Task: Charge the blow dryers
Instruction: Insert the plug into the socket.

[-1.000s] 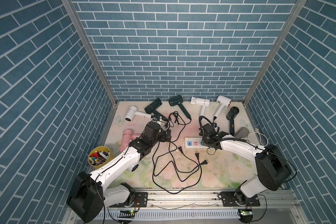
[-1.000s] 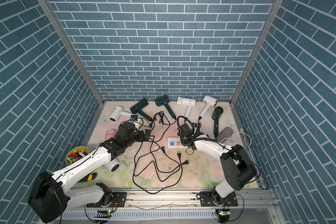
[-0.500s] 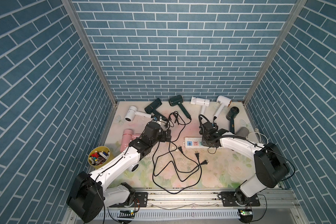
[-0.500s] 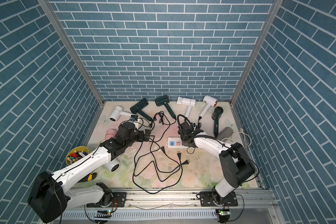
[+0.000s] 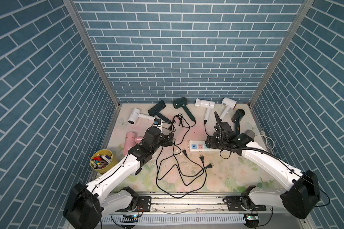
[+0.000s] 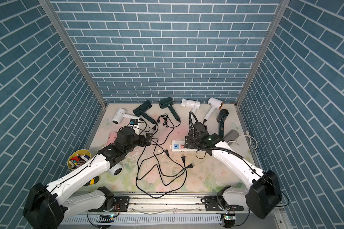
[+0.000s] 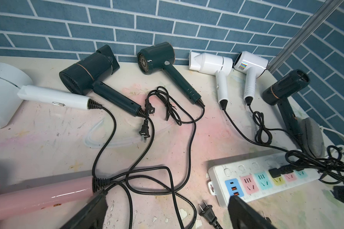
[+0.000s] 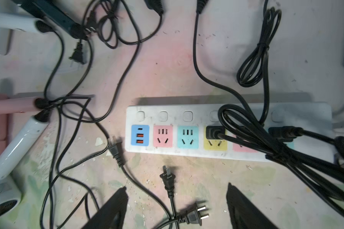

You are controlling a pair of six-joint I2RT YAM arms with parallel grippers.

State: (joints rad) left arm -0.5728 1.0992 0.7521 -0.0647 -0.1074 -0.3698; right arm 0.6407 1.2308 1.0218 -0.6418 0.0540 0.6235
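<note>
Evidently hovers over the strip (image 8: 175, 119) with the right gripper (image 8: 176, 187), fingers (image 8: 111, 208) spread wide and empty. Holds the left gripper (image 7: 168, 195) raised at the left, by the cord end of the pink dryer (image 7: 38, 196), fingers likewise apart and empty. Has the dryers (image 5: 205, 103) lying flat: six strung along the far side, the pink one at the left, a white dryer (image 6: 116, 170) near left, partly under the left arm (image 6: 83, 174). Shows at least two plugs (image 8: 214, 132) seated toward the strip's right end, with pink socket (image 8: 162, 136) and teal socket (image 8: 187, 136) further left free. Turns, for the next move, on one loose plug (image 8: 168, 176): lies just near of the strip, almost between the right fingertips, long axis near-to-far, prongs toward the pink socket. Puts the right gripper far closer than the left; probably calls for a drop, a pinch across the plug's body, then a tilt, prongs down, into that socket.
</note>
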